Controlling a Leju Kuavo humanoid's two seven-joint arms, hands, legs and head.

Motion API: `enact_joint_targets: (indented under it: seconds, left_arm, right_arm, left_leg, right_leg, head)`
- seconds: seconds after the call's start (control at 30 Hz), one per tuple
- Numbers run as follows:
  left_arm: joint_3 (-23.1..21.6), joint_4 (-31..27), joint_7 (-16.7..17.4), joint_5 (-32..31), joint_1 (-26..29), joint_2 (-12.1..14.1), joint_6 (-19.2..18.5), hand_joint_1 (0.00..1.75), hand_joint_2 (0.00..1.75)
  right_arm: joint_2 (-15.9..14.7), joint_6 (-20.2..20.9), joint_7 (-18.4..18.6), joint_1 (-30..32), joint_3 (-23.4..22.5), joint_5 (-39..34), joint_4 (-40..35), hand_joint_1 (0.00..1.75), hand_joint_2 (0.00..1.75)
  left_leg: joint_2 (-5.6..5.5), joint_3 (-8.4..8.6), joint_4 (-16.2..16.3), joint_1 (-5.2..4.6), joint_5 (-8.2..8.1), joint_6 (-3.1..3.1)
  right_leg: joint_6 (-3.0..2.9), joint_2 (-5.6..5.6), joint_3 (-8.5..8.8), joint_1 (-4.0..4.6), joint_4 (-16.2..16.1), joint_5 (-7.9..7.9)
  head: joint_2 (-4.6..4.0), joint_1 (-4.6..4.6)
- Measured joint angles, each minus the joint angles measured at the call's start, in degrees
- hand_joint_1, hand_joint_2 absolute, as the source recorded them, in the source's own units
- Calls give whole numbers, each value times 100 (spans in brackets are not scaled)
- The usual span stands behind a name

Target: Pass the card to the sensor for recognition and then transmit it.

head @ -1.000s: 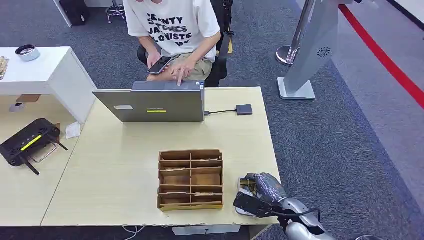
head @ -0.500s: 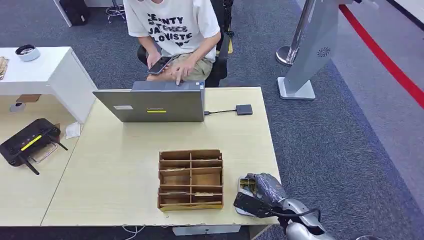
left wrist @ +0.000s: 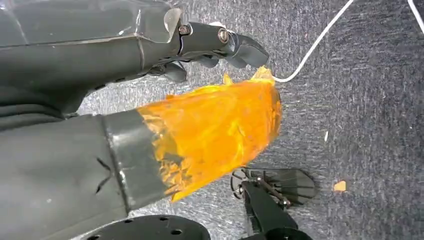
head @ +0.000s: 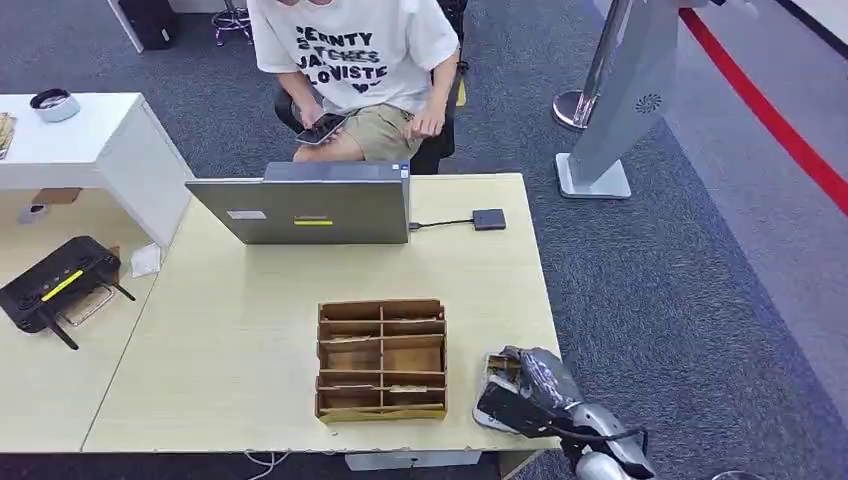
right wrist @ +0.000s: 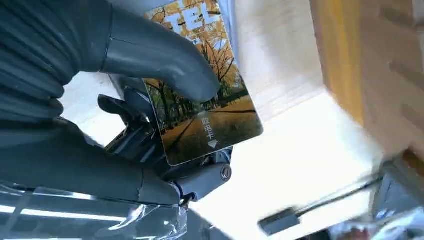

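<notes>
The right hand (head: 520, 385) sits low over the near right corner of the table (head: 480, 280), just beside the wooden organizer box (head: 381, 358). In the right wrist view the thumb (right wrist: 165, 60) presses a card (right wrist: 205, 100) against the dark fingers behind it, so that hand is gripping the card. The card carries a picture of autumn trees with some white lettering, and it is tilted above the pale tabletop. A small pale device (head: 492, 372) lies under the hand at the table edge, mostly hidden; I cannot tell whether the card touches it.

The left hand (left wrist: 210, 40) hangs over grey carpet, its dark fingers curled in with nothing between them, and its thumb is wrapped in orange tape (left wrist: 215, 130).

Across the table a laptop (head: 300, 205) stands open with a cable running to a small adapter (head: 488, 219). A person (head: 355, 60) in a white printed shirt sits behind it, holding a phone (head: 320, 129). A black router (head: 60, 280) rests on the neighbouring table to the left.
</notes>
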Motion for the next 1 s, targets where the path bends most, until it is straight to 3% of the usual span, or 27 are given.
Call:
enact_joint_targets:
  seconds: [0.13, 0.23, 0.33, 0.5, 0.73, 1.0]
  left_arm:
    - [17, 0, -66, 37, 31, -2, 39, 0, 0]
    - [33, 0, -85, 26, 30, -18, 55, 0, 0]
    - [37, 0, -85, -4, 28, -33, 63, 0, 0]
    - [39, 0, -85, -22, 6, -50, 72, 0, 0]
    - [37, 0, -81, -70, -37, -70, 68, 0, 0]
    - [26, 0, 42, -265, -150, -90, -77, 0, 0]
  right_arm:
    - [426, -883, -796, 371, -439, -475, -455, 175, 175]
    - [790, -1207, -1317, 592, -712, -1019, -947, 175, 175]
    - [1049, -1311, -1613, 750, -931, -1397, -1362, 175, 175]
    - [1320, -1197, -1862, 871, -1188, -1914, -1820, 175, 175]
    - [1468, -811, -1934, 773, -1261, -2004, -1960, 175, 175]
    - [1521, -522, -1813, -259, -793, -1304, -1647, 175, 175]
  left_leg:
    - [2, -14, -1, 0, 0, -1]
    - [1, -19, -2, 2, 1, -1]
    - [2, -25, -3, 3, 1, -2]
    - [2, -29, -3, 1, 1, -1]
    - [3, -30, -2, 0, 0, -1]
    - [5, -29, -2, 3, 7, -8]
  right_leg:
    - [-1, 4, -21, 1, 2, 0]
    - [-1, 2, -29, 5, 2, -1]
    - [-2, 3, -34, 5, 3, -1]
    - [-1, 4, -35, 3, 2, -1]
    - [-1, 4, -35, 1, 2, -1]
    - [-4, 8, -35, 4, 7, 2]
  head:
    - [0, -2]
    - [0, -2]
    - [0, -2]
    - [0, -2]
    - [0, -4]
    - [0, -2]
